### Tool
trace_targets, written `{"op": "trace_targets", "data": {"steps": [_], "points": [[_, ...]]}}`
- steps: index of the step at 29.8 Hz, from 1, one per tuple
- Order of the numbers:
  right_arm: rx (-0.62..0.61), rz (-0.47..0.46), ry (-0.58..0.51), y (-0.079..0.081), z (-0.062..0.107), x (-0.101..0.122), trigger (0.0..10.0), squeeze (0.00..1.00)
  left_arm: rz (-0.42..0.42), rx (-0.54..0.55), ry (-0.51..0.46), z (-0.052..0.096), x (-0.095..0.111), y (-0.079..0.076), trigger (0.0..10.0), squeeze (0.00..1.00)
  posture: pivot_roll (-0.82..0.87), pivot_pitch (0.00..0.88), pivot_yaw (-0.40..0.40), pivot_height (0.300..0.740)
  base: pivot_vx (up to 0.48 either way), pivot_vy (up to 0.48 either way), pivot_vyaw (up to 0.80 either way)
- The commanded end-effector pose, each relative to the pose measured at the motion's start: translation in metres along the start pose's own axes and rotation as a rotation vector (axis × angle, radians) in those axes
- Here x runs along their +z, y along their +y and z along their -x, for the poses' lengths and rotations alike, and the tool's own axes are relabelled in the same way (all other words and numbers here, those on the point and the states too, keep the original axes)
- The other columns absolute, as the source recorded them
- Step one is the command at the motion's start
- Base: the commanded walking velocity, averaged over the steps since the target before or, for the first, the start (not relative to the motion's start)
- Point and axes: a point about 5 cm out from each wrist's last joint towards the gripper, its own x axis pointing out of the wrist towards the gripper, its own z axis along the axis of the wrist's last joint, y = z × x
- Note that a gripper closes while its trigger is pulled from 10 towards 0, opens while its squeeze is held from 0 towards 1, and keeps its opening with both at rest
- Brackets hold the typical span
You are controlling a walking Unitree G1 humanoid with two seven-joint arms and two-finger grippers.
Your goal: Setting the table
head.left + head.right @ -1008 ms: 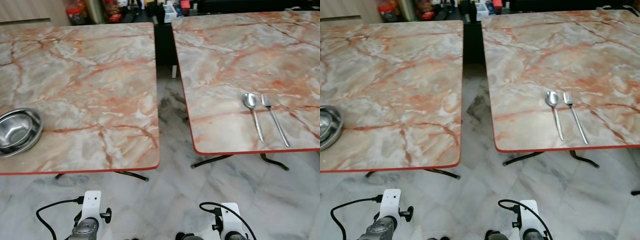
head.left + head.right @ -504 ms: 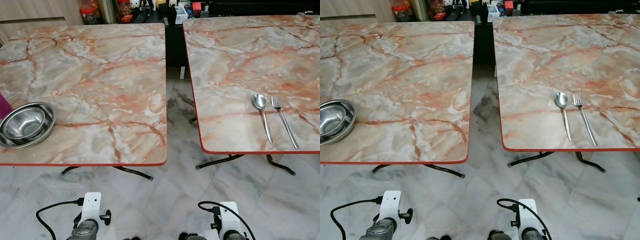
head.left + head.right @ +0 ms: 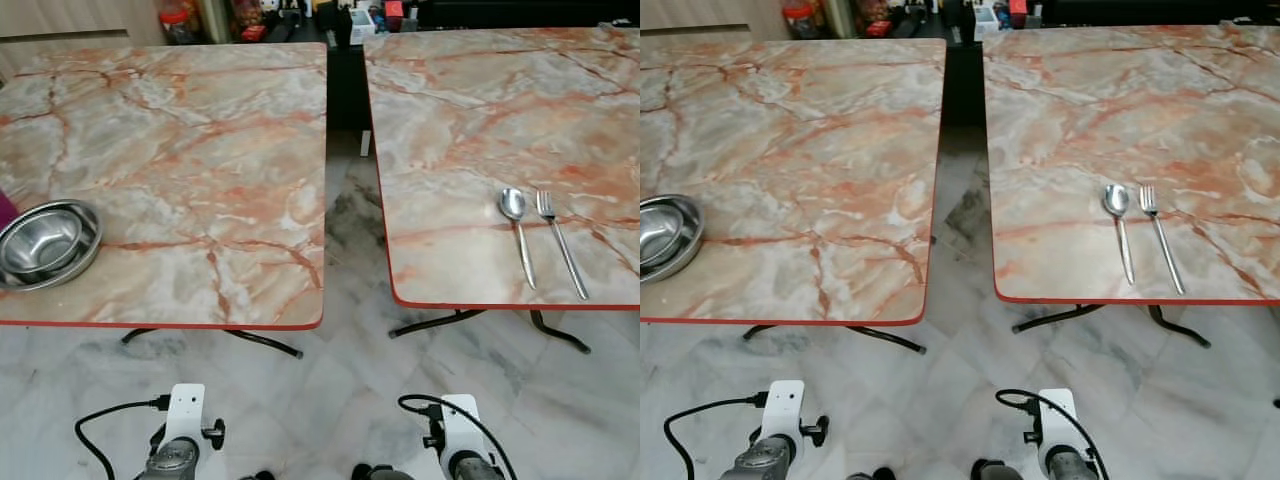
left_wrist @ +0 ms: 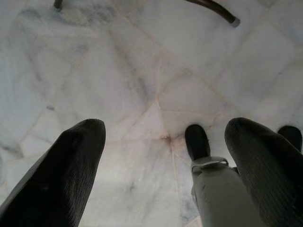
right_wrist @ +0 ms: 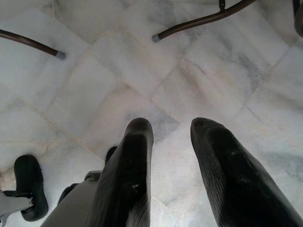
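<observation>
Spoon (image 3: pixel 513 206) and fork (image 3: pixel 546 207) lie side by side near the front edge of the right-hand counter (image 3: pixel 470 120); stacked steel bowls (image 3: pixel 45 243) sit on the left-hand counter (image 3: pixel 170 170), well apart.

From the head views I see both arms low over the marble floor (image 3: pixel 330 400), in front of the two counters. My left wrist view shows the left claw (image 4: pixel 165 137) spread wide, holding nothing. My right wrist view shows the right claw (image 5: pixel 170 130) parted by a narrower gap, also holding nothing, above floor tiles and a dark counter leg (image 5: pixel 199 20).
</observation>
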Motion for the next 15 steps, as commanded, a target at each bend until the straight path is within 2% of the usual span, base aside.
{"op": "trace_targets", "data": {"steps": [1, 7, 15], "points": [[-0.002, -0.013, 0.016, -0.0008, 0.0012, -0.0045, 10.0, 0.00, 0.002, 0.000, 0.037, 0.0020, -0.0107, 0.0009, 10.0, 0.00, -0.13, 0.171, 0.034, 0.740, 0.000, -0.480, 0.00], [0.002, -0.010, 0.022, -0.0002, 0.0016, -0.0059, 10.0, 0.00, 0.006, 0.000, 0.041, 0.0023, -0.0121, 0.0008, 10.0, 0.00, -0.13, 0.170, 0.033, 0.740, 0.000, -0.411, -0.69], [0.004, 0.003, 0.011, -0.0015, 0.0022, -0.0064, 10.0, 0.00, 0.004, -0.003, 0.038, 0.0026, -0.0128, -0.0005, 10.0, 0.00, -0.13, 0.174, 0.032, 0.740, 0.000, 0.000, 0.00]]}}
